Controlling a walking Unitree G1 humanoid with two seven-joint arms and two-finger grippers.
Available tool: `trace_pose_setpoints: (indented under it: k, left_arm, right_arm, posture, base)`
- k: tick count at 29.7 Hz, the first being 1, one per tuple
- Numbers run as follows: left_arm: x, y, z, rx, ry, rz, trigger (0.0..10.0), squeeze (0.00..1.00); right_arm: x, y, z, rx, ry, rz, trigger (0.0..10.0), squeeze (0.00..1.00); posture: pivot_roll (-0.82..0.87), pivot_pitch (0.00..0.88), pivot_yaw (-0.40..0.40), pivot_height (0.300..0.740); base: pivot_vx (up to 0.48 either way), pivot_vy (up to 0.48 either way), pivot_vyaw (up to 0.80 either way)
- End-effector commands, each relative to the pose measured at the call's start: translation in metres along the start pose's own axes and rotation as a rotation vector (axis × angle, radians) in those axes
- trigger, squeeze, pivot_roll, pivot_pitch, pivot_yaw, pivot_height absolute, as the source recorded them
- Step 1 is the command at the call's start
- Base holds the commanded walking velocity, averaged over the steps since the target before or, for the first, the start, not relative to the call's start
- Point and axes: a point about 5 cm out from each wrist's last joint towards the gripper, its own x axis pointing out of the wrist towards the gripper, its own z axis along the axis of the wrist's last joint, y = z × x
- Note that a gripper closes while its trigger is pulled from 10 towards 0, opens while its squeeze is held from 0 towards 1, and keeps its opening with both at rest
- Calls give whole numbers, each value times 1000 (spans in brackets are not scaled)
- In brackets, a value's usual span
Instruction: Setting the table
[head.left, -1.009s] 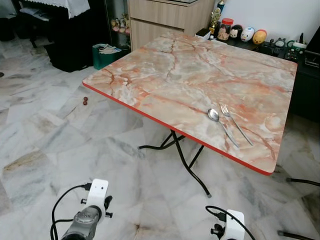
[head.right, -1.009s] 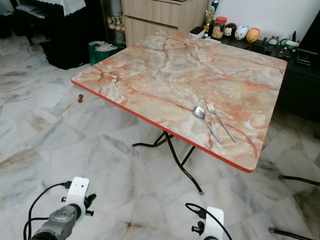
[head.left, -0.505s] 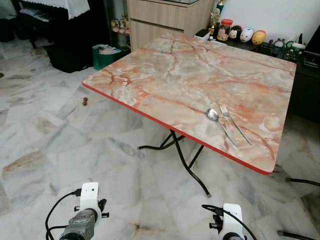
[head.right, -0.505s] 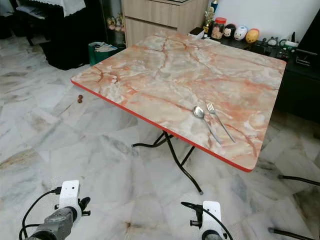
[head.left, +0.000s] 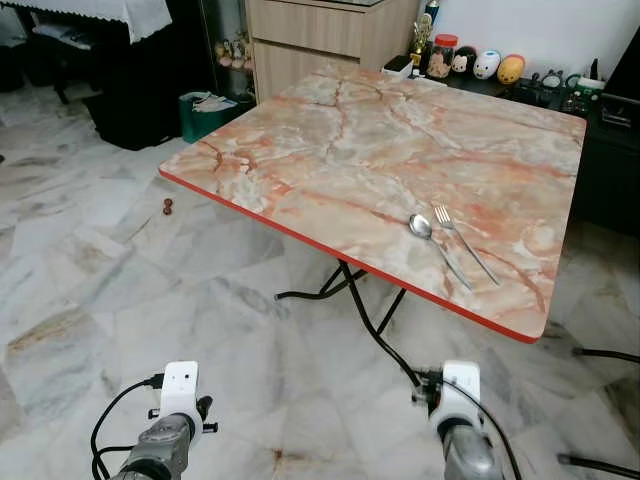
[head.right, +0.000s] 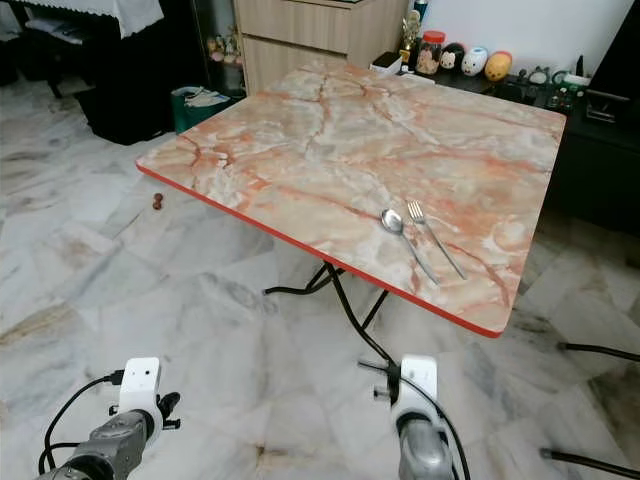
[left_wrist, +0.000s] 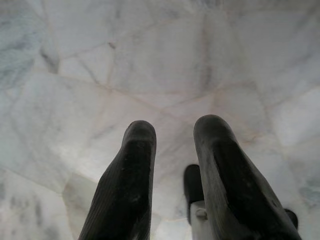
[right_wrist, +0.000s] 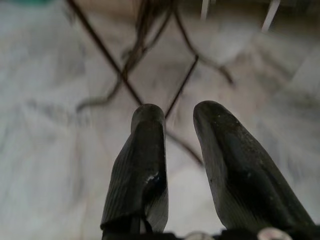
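Observation:
A silver spoon (head.left: 438, 250) and a silver fork (head.left: 466, 246) lie side by side near the front right edge of the marble-patterned folding table (head.left: 350, 130). Both arms hang low in front of me, short of the table. The left arm (head.left: 176, 400) is at the bottom left and the right arm (head.left: 458, 392) at the bottom right. In the left wrist view my left gripper (left_wrist: 175, 131) points at the marble floor, fingers slightly apart and empty. In the right wrist view my right gripper (right_wrist: 178, 118) points toward the table's black legs (right_wrist: 135, 75), also open with nothing held.
A wooden cabinet (head.left: 330, 30) and a green bin (head.left: 205, 110) stand behind the table. A low black shelf with figurines (head.left: 500, 70) runs along the back right. Black metal legs stand on the floor at the right. A small brown object (head.left: 168, 207) sits on the floor at the left.
The right arm has risen and come forward toward the table legs. The left arm kept about the same height. The camera shifted slightly.

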Motion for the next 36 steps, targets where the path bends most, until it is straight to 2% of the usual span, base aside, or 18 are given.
trace_pose_setpoints:
  k: [1, 5, 8, 11, 16, 19, 20, 25, 26, 30, 36]
  left_arm:
    - [-1, 8, -3, 9, 13, 20, 10000, 0]
    - [-2, 14, -6, 20, 23, 29, 10000, 0]
    - [-5, 25, -16, 24, 50, 51, 10000, 0]
    - [-5, 27, -18, 24, 54, 57, 10000, 0]
    - [-8, 33, -26, 21, 75, 76, 10000, 0]
    - [-11, 32, -39, 3, 98, 88, 10000, 0]
    - [-13, 29, -50, -12, 118, 96, 10000, 0]
    - [-15, 26, -57, -33, 132, 104, 10000, 0]
    - [-15, 25, -58, -33, 132, 103, 10000, 0]
    - [-17, 28, -62, -41, 137, 113, 10000, 0]
    - [-21, 32, -72, -21, 160, 116, 10000, 0]
  right_arm:
    - [0, -4, 6, 5, -56, -35, 10000, 0]
    - [4, -5, 16, -7, -104, -47, 10000, 0]
    - [7, -6, 34, -34, -207, -63, 10000, 0]
    - [7, -6, 36, -44, -229, -63, 10000, 0]
    - [0, -7, 39, -66, -290, -60, 10000, 0]
    - [-8, -9, 40, -95, -334, -41, 10000, 0]
    - [-11, -9, 49, -125, -386, -13, 10000, 0]
    - [-3, -12, 85, -155, -504, 4, 10000, 0]
    - [0, -15, 99, -155, -545, -6, 10000, 0]
    - [4, -16, 123, -119, -601, -28, 10000, 0]
    - [10, -16, 127, -79, -584, -44, 10000, 0]
  posture:
    - [45, 0, 51, 740]
    - [37, 0, 67, 740]
    - [55, 0, 65, 740]
    - [53, 0, 62, 740]
    - [61, 0, 36, 740]
    - [77, 0, -10, 740]
    - [89, 0, -50, 740]
    - [96, 0, -75, 740]
    - [102, 0, -83, 740]
    - [101, 0, -84, 740]
    - [94, 0, -65, 740]
  base:
    - [0, 0, 0]
    - [0, 0, 0]
    - [0, 0, 0]
    - [0, 0, 0]
    - [0, 0, 0]
    - [0, 0, 0]
    - [0, 0, 0]
    - [0, 0, 0]
    - [0, 0, 0]
    - [0, 0, 0]
    - [0, 0, 0]
